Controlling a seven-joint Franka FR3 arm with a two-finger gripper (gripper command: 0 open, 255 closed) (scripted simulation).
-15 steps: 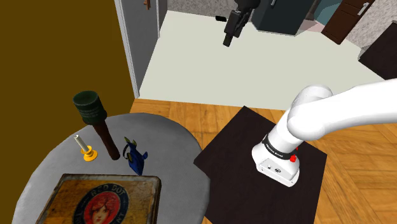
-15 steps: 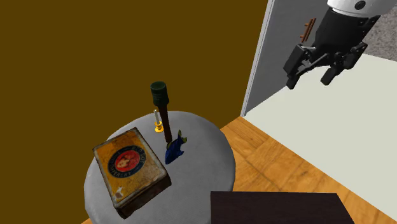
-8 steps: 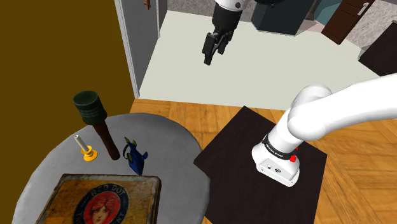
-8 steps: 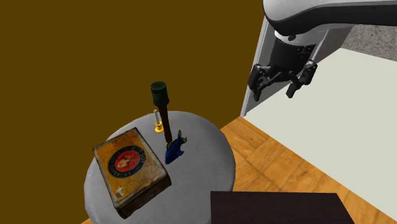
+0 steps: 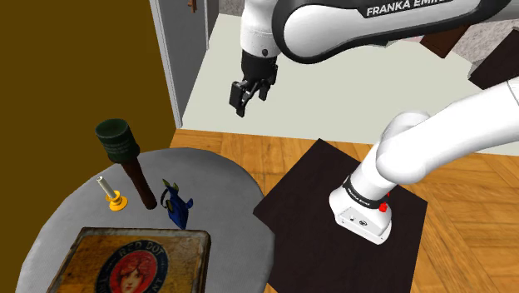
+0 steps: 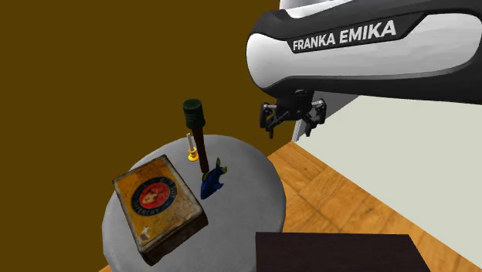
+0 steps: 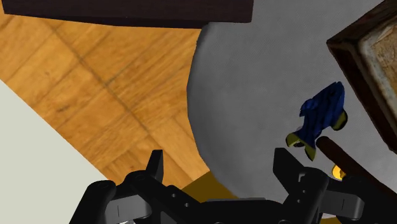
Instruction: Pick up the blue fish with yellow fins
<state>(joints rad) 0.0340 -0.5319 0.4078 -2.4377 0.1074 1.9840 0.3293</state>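
Observation:
The blue fish with yellow fins [image 5: 176, 206] [image 6: 212, 181] lies on the round grey table [image 5: 224, 175] [image 6: 255, 181], just beside a brown handle. My gripper [image 5: 247, 96] [image 6: 293, 124] hangs open and empty in the air, well above the table's edge and off to the shoulder view's right of the fish. In the wrist view the fish [image 7: 322, 113] shows ahead of the gripper [image 7: 219, 162], beyond the right finger and apart from both fingers, on the grey tabletop [image 7: 254, 95].
A dark green club head on a brown handle [image 5: 122, 148] [image 6: 194, 120] stands next to the fish. A small yellow holder [image 5: 112, 200] [image 6: 191, 152] sits behind it. A worn box with a red emblem [image 5: 137, 262] [image 6: 158, 201] takes the table's near side. A dark mat [image 5: 308, 187] lies under the stand.
The gripper has come down and moved to the shoulder view's left, from over the pale floor toward the table's edge. It stays open. The fish has not moved.

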